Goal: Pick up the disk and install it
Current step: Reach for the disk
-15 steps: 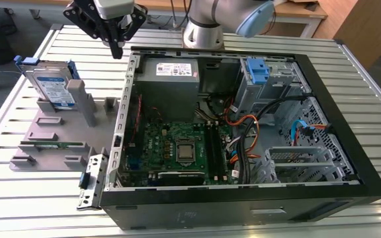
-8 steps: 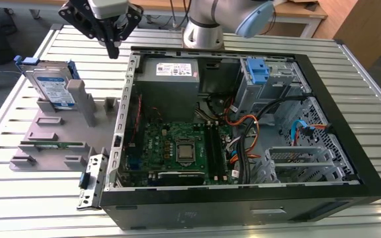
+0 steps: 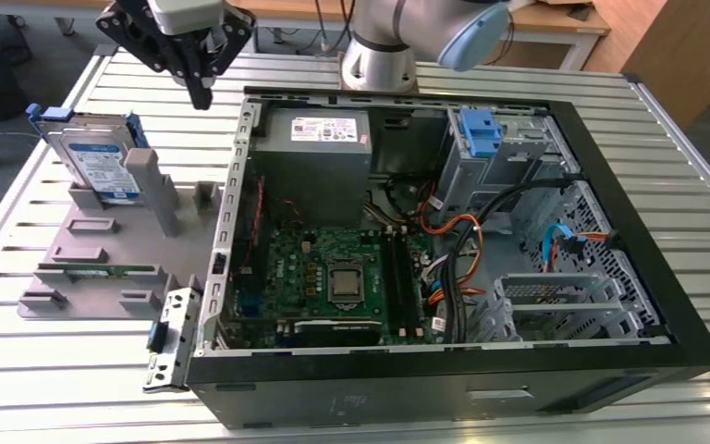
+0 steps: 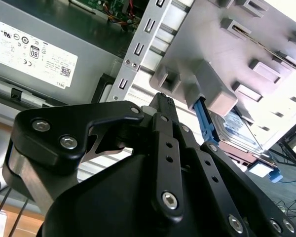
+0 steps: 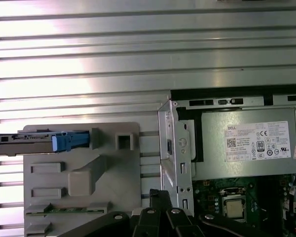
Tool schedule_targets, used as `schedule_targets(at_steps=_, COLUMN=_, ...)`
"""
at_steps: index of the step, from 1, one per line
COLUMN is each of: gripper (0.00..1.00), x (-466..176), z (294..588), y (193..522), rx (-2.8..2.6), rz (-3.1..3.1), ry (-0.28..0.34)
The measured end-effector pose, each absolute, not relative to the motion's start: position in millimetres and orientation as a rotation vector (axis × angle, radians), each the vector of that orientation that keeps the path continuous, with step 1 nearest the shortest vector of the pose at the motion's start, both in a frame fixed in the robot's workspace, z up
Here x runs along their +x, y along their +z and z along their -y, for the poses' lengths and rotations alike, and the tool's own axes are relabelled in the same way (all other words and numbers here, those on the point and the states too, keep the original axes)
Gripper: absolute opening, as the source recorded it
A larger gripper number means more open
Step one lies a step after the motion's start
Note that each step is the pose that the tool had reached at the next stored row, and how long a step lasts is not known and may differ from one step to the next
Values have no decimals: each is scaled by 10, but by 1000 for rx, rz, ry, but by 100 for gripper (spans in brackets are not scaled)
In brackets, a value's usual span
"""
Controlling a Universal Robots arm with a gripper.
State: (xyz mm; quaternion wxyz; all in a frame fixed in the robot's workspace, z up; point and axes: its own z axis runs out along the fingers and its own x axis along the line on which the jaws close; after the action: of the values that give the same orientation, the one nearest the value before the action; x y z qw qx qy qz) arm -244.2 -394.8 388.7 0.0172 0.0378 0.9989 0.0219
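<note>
— One disk [image 3: 93, 162] to fit. Where does it stand?

— On edge in the grey holder [image 3: 108, 242] on the slatted worktop [image 3: 34, 370]. It is outside the open computer case [image 3: 454, 370], at about nine o'clock from it in the exterior view. Its blue carrier frame [image 5: 71, 140] is clipped round it.

— And the jaws?

— Pressed together, pinching nothing. In the exterior view they hang above the worktop at about two o'clock from the disk, well apart from it.

— How will it handle?

— I judge it stiff and rather heavy for its bulk. The metal faces are smooth and likely slippery, and it would not forgive a knock or a drop.

— Where would you take hold?

— Across the two flat faces, on the upper part that stands clear of the holder. The jaws should bear on solid metal, not on the thin plastic clips, which look springy. A grip near the middle of that edge should stop it swinging.
</note>
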Motion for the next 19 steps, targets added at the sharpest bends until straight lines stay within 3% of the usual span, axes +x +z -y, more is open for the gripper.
schedule_targets(at_steps=19, gripper=11, x=-2649, z=3946, y=3878, rx=117, rz=-3100, ry=68)
